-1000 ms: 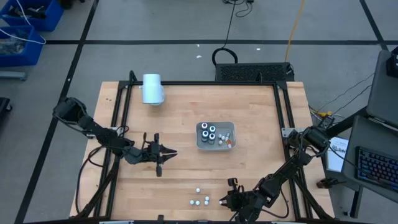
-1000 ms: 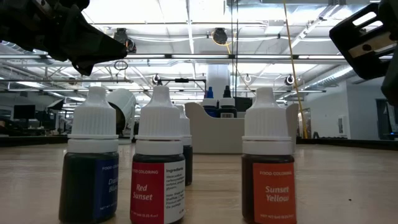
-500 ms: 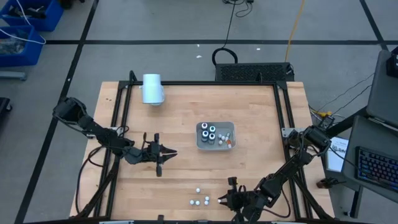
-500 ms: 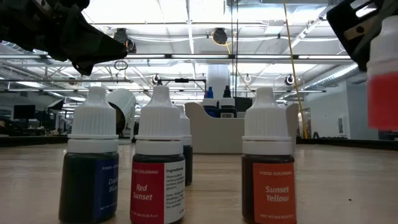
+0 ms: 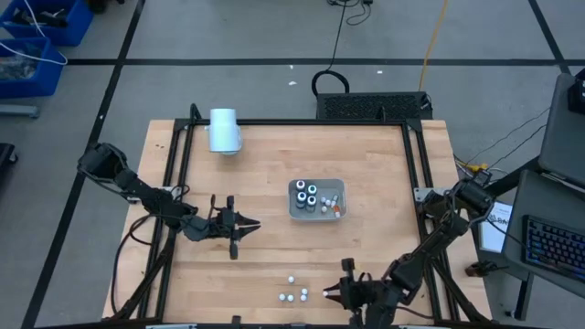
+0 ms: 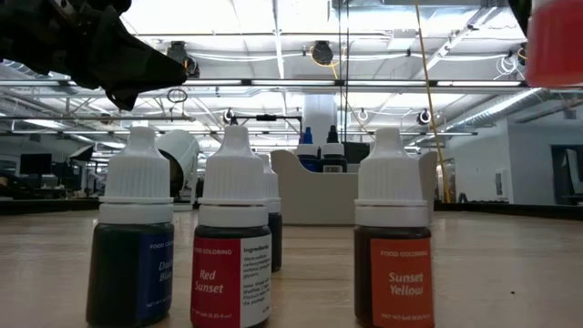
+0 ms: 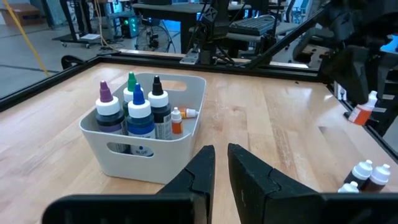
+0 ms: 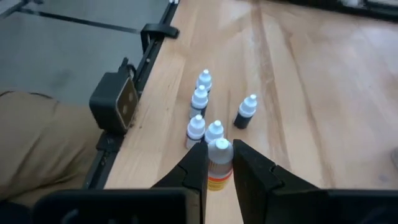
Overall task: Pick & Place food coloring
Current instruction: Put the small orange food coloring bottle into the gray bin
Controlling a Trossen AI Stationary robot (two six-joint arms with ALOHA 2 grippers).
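One small orange-labelled food coloring bottle [image 8: 218, 163] has just lifted off your desk [image 5: 274, 183], clamped in the right end effector [image 8: 219, 167] near the front edge; left end effector [image 7: 221, 163], fingers slightly apart, idles beside the tray [image 7: 186, 118].

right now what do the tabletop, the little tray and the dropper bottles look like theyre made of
Tabletop: light wood, butcher-block style, with visible joined strips and a smooth low-sheen finish.
Tray: probably molded plastic, pale grey-white and matte, with rounded corners and a cut-out handle.
Dropper bottles: likely plastic, with opaque white ribbed caps, see-through bodies showing the dye and printed paper-like labels.
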